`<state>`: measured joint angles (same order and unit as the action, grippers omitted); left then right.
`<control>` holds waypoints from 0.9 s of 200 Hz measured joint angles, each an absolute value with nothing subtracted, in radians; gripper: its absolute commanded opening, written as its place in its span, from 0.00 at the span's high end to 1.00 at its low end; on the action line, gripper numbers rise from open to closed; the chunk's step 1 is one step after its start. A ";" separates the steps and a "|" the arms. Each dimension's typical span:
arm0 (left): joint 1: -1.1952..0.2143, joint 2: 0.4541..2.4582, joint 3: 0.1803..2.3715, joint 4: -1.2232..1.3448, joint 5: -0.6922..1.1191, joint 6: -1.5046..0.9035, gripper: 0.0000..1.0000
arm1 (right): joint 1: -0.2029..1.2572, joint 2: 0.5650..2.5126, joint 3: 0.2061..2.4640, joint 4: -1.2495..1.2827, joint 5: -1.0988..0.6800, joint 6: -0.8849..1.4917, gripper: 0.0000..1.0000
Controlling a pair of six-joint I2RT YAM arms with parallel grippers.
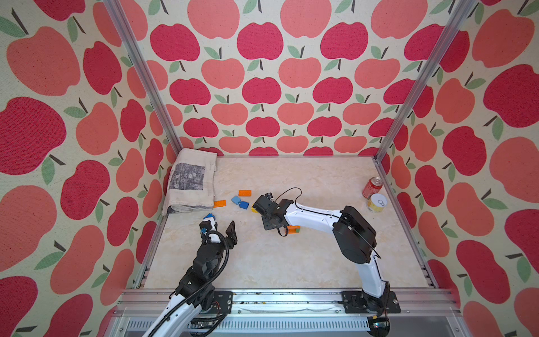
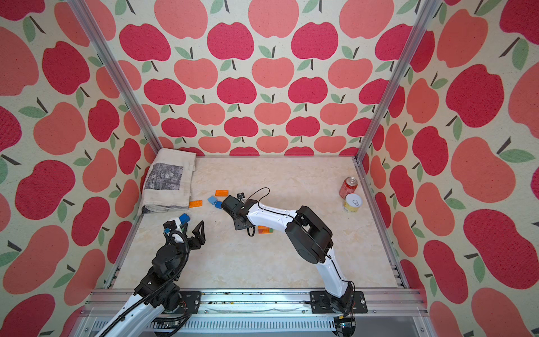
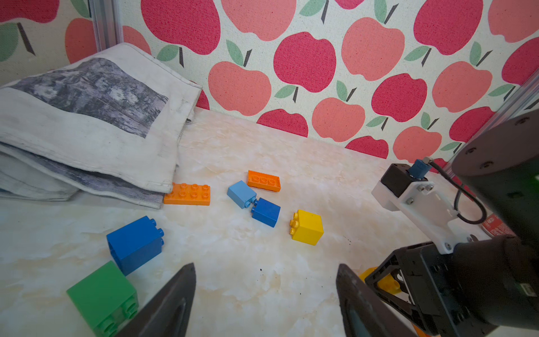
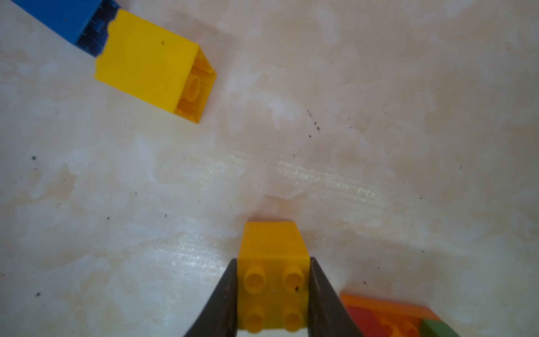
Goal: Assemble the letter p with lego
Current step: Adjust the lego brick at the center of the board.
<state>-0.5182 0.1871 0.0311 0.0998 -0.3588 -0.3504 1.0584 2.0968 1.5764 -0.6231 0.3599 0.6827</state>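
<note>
My right gripper is shut on a yellow lego brick, studs facing the camera, just above the marble table. A joined orange, red and green piece lies beside it, under the right arm in a top view. Farther off lie a loose yellow brick, a blue and a light blue brick, and two flat orange bricks. My left gripper is open over bare table. A bigger blue brick and a green one lie beside it.
A folded printed cloth fills the back left corner, with one orange brick touching its edge. A red soda can and a yellow tin stand by the right wall. Apple-patterned walls and metal posts close in the table.
</note>
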 measured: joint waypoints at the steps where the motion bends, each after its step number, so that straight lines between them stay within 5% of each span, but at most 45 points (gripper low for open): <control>1: -0.518 0.186 0.031 0.100 -0.359 -0.350 0.22 | 1.058 2.097 1.576 -0.624 0.360 0.683 0.66; 51: -0.514 0.129 0.021 0.088 -0.371 -0.350 0.22 | 1.057 2.097 1.599 -0.634 0.349 0.677 0.36; 89: -0.513 0.122 0.019 0.085 -0.372 -0.350 0.22 | 1.044 2.093 1.640 -0.639 0.330 0.544 0.34; 180: -0.507 0.069 0.012 0.061 -0.381 -0.350 0.22 | 0.971 2.136 1.791 -0.604 0.034 -0.228 0.33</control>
